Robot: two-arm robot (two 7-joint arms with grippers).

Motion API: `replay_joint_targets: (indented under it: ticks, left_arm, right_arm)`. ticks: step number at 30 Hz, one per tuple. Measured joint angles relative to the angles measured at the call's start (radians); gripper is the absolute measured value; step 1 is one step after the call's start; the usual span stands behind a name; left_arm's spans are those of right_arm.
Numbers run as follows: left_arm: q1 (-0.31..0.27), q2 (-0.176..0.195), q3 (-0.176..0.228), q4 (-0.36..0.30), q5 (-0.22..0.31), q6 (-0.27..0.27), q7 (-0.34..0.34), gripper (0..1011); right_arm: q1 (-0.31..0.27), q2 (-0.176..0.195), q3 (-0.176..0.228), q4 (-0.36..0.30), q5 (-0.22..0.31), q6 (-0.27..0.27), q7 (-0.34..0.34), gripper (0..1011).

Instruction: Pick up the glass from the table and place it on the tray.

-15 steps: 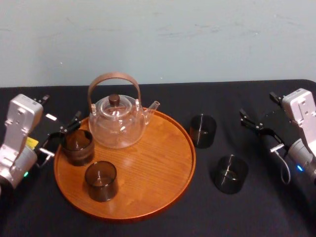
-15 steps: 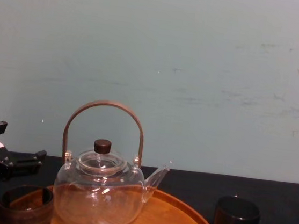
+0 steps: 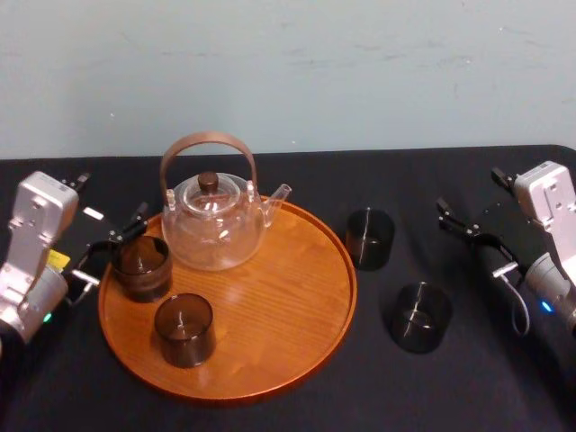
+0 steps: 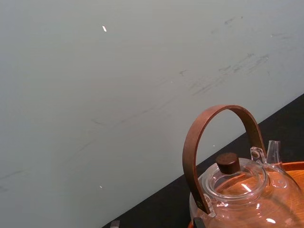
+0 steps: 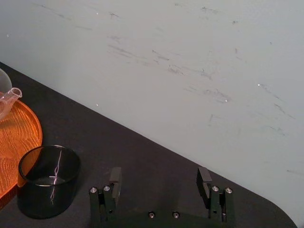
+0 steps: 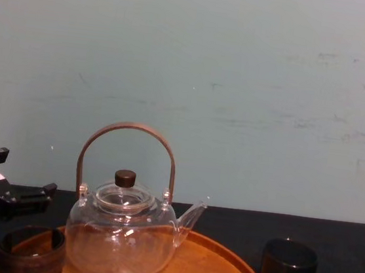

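Left gripper (image 3: 112,245) is hovering, fingers (image 3: 137,219) spread, just beside the glass (image 3: 141,267) sitting on the tray (image 3: 288,288). Right gripper (image 3: 468,229) is idling over the bench (image 3: 405,396), fingers apart too.

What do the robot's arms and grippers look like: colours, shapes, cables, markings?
Both arms end in pale grey boxy housings carrying black two-finger grippers. Behind the left gripper sit a yellow label and a green light; behind the right gripper, a blue light and a thin grey looped cable.
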Motion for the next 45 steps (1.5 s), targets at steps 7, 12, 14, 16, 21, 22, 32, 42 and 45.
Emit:
replay_joint_targets:
  ticks: [7,12,14,16,21,22,32,42,45]
  left_arm:
    - [0.0,0.0,0.0,0.0,0.0,0.0,0.0,1001]
    - [0.0,0.0,0.0,0.0,0.0,0.0,0.0,1001]
    - [0.0,0.0,0.0,0.0,0.0,0.0,0.0,1001]
    - [0.0,0.0,0.0,0.0,0.0,0.0,0.0,1002]
    - [0.0,0.0,0.0,0.0,0.0,0.0,0.0,1001]
    - [0.0,0.0,0.0,0.0,0.0,0.0,0.0,1001]
    - [0.0,0.0,0.0,0.0,0.0,0.0,0.0,1001]
    - [0.0,0.0,0.0,0.0,0.0,0.0,0.0,1001]
    - [0.0,0.0,0.0,0.0,0.0,0.0,0.0,1001]
  right_arm:
    - [0.0,0.0,0.0,0.0,0.0,0.0,0.0,1010]
    - [0.0,0.0,0.0,0.0,0.0,0.0,0.0,1010]
    - [0.0,0.0,0.0,0.0,0.0,0.0,0.0,1010]
    - [0.0,0.0,0.0,0.0,0.0,0.0,0.0,1009]
    - [0.0,0.0,0.0,0.0,0.0,0.0,0.0,1010]
    - [0.0,0.0,0.0,0.0,0.0,0.0,0.0,1010]
    - [0.0,0.0,0.0,0.0,0.0,0.0,0.0,1010]
    - [0.0,0.0,0.0,0.0,0.0,0.0,0.0,1010]
    - [0.0,0.0,0.0,0.0,0.0,0.0,0.0,1009]
